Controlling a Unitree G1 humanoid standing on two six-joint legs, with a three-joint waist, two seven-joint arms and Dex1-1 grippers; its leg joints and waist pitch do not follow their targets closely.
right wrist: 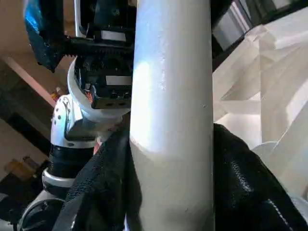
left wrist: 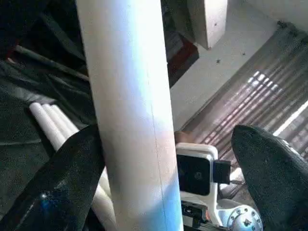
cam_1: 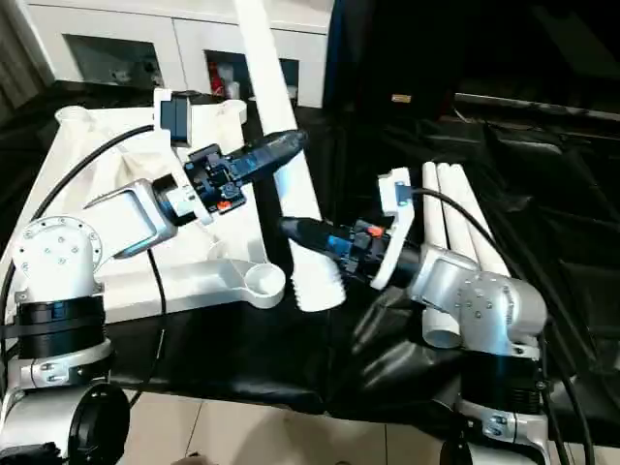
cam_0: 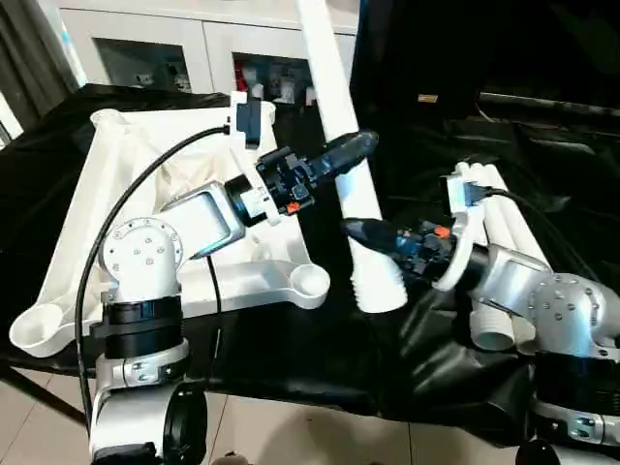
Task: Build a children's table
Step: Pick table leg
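With the right gripper (cam_1: 295, 229) clenched on the leg (cam_0: 341, 145) and the left gripper's (cam_0: 360, 143) jaws released, steer its ribbed end toward the tabletop's (cam_0: 116, 194) corner socket (cam_0: 310, 282) at nine o'clock, keeping it upright.

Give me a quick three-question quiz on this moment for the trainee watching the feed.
1. True or false: the right gripper is clamped on the long white tubular leg.
2. Which gripper stands open around that leg with a gap on one side? A) left gripper B) right gripper
3. Fill in: the spare white tubular legs lie on the black cloth to the robot's ____ of the white ribbed plastic tabletop.

Key: 1 true. 2 A. 3 right.
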